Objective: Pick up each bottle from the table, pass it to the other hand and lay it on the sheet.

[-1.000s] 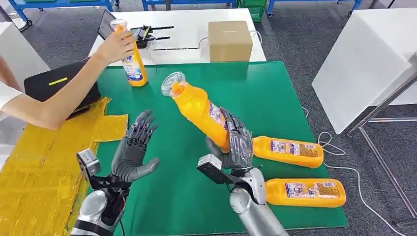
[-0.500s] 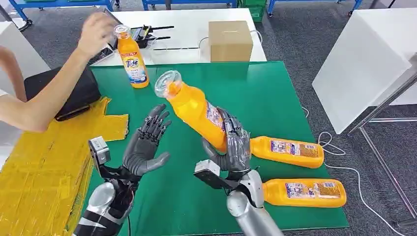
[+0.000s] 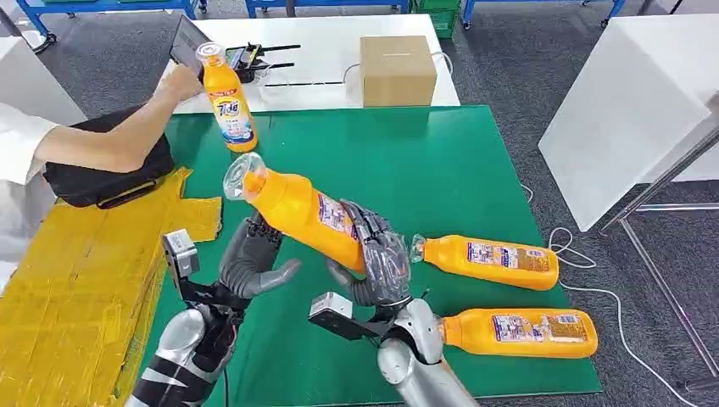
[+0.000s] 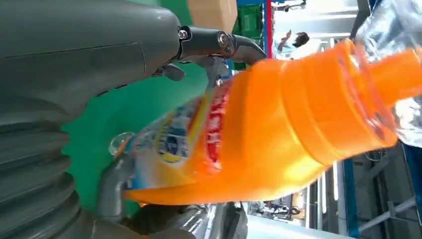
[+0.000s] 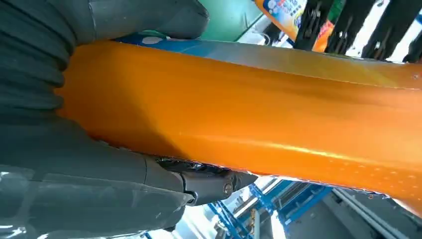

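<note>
The right hand (image 3: 377, 264) grips the lower body of an orange bottle (image 3: 297, 208), tilted, neck pointing up-left above the green sheet (image 3: 475, 161). The left hand (image 3: 250, 263) sits under the bottle's upper half, fingers spread behind it, thumb apart; whether it touches, I cannot tell. Two bottles (image 3: 487, 259) lie right of the hands. Farther off, a standing bottle (image 3: 227, 102) is at the sheet's far-left corner on the desk (image 3: 322, 59).

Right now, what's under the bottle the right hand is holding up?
Under the held bottle is the left hand, palm sideways, over the green mat. Whether its fingers touch the bottle is hidden.
</note>
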Available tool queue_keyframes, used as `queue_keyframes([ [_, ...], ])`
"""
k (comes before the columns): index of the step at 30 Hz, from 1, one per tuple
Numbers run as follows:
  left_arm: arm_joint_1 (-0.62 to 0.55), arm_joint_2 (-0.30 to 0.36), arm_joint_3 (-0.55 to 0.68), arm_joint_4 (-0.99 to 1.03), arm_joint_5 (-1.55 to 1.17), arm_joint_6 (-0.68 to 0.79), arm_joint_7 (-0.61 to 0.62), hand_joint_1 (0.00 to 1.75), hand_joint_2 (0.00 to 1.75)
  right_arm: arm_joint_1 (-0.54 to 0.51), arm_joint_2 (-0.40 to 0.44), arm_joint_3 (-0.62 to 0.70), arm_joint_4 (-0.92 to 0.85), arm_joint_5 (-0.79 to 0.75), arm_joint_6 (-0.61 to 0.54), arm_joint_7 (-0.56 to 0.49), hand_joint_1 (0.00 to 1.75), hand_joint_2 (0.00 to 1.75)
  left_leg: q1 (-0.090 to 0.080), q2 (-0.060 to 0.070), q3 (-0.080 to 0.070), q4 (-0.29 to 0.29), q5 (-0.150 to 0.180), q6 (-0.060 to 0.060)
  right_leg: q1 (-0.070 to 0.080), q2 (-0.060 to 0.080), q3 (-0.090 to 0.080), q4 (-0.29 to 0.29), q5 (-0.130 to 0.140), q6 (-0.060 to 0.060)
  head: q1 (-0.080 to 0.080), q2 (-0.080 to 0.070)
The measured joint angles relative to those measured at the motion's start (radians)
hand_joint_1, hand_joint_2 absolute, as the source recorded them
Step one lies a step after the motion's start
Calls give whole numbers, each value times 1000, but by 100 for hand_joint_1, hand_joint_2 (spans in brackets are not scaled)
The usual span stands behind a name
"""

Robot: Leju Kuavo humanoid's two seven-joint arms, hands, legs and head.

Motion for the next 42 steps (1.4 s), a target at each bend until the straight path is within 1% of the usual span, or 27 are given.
queue_keyframes([
  [12, -1, 0, 0, 3, 0, 0, 0, 0, 175, -2, 4, 11, 22, 2, 0, 1, 175, 175, 0, 0, 0, 0, 0, 0, 0, 0, 0, 0, 0, 0, 0, 0],
  [15, -1, 0, 0, 3, 4, 2, 0, 0, 175, -5, 4, 17, 29, 29, 3, 12, 175, 175, 0, 0, 0, 0, 0, 0, 0, 0, 0, 0, 0, 0, 0, 0],
  [21, -5, 0, 1, 18, 24, 7, 1, 0, 175, -29, 5, 77, 72, 110, 32, 57, 175, 175, 0, 0, 0, 0, 0, 0, 0, 0, 0, 0, 0, 0, 0, 0],
  [28, -5, 4, 10, 35, 38, 16, 1, 0, 175, -40, 5, 121, 103, 109, 56, 65, 175, 175, 0, 0, 0, 0, 0, 0, 0, 0, 0, 0, 0, 0, 0, 0],
  [32, -4, 10, 13, 44, 47, 37, -3, 0, 175, -40, 5, 145, 96, 30, 148, 49, 175, 175, 0, 0, 0, 0, 0, 0, 0, 0, 0, 0, 0, 0, 0, 0],
  [36, 1, 11, 27, 45, 48, 46, -9, 0, 175, -40, -4, 171, 69, -9, 206, 53, 175, 175, 0, 0, 0, 0, 0, 0, 0, 0, 0, 0, 0, 0, 0, 0],
  [37, 2, 11, 29, 45, 48, 50, -10, 19, 175, -41, -7, 177, 63, -12, 211, 55, 175, 175, 0, 0, 0, 0, 0, 0, 0, 0, 0, 0, 0, 0, 0, 0],
  [38, 2, 11, 31, 45, 48, 52, -11, 145, 175, -41, -9, 182, 60, -15, 213, 58, 175, 175, 0, 0, 0, 0, 0, 0, 0, 0, 0, 0, 0, 0, 0, 0],
  [39, 2, 11, 33, 45, 48, 56, -12, 175, 175, -43, -11, 186, 58, -17, 214, 61, 175, 175, 0, 0, 0, 0, 0, 0, 0, 0, 0, 0, 0, 0, 0, 0],
  [42, 6, 8, 36, 45, 48, 89, -16, 175, 175, -48, -14, 194, 57, -18, 214, 71, 175, 175, 0, 0, 0, 0, 0, 0, 0, 0, 0, 0, 0, 0, 0, 0],
])
